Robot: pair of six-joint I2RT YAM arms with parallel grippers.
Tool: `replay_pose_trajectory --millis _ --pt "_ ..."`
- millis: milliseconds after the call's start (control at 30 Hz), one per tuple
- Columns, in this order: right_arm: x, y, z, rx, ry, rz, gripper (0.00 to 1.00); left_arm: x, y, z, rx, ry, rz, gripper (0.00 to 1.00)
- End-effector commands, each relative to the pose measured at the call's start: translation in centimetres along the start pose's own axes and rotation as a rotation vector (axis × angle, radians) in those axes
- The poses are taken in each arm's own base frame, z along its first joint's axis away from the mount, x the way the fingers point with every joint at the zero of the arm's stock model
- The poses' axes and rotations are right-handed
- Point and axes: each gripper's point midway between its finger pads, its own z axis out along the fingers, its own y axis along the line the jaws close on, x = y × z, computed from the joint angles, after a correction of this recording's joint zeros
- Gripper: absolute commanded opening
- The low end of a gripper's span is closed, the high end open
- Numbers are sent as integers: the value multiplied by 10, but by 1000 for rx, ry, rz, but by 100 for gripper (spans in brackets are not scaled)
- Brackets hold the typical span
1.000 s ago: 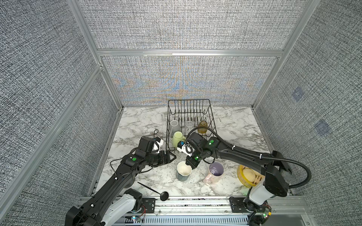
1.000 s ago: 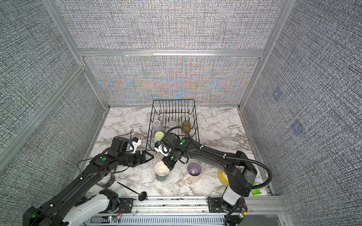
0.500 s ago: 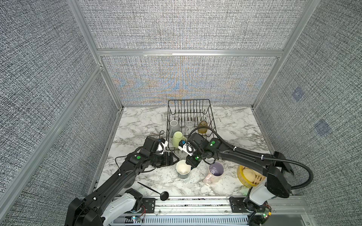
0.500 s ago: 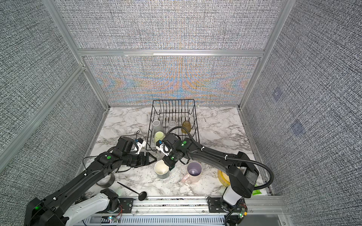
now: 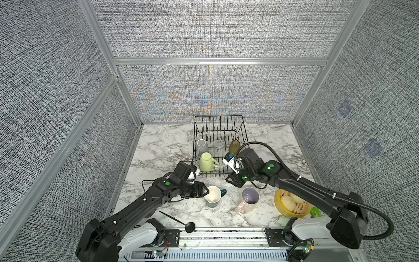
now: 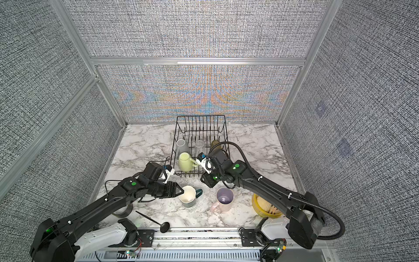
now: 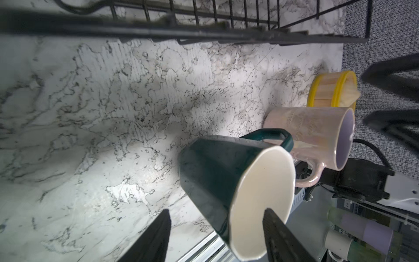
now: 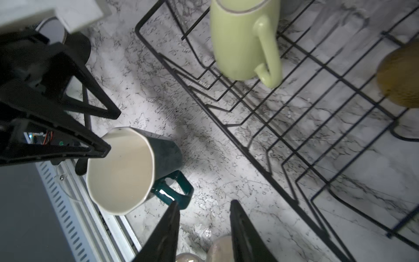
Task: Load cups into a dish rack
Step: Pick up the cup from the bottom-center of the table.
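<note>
Teal mug (image 5: 212, 197): upright on table (image 5: 163, 145), 6 o'clock of rack (image 5: 218, 116), handle to 3 o'clock; nearer left claw (image 5: 205, 193), jaws wide, straddles its 9 o'clock wall; right claw (image 8: 204, 206) part-open, empty.

Steamer basket (image 5: 277, 202) holds buns (image 5: 286, 200); black ladle (image 5: 175, 219) lies on marble tabletop (image 5: 163, 147).

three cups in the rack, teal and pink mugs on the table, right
No, the rack holds four: grey mug, glass, amber tumbler, green mug, as both top views show. Teal mug and pink mug are on the table.
</note>
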Motion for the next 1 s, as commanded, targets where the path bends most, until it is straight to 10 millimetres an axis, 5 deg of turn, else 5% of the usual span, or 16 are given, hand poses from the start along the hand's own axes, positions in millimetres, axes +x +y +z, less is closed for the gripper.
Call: replay_pose_trajectory --millis 0,233,567,700,967 --pt "-12 -11 -12 34 -80 6 40 -6 -2 5 -29 -18 18 65" --pt "-11 -25 -24 74 -161 41 42 -2 12 16 -178 22 67 56" --pt "-8 -39 -30 151 -198 80 42 -4 7 20 -196 22 92 0" --pt "-12 -51 -53 233 -291 86 44 -11 -1 5 -189 -27 129 0" --pt "-20 -36 -82 141 -482 97 68 -34 -42 -32 -68 -184 224 0"
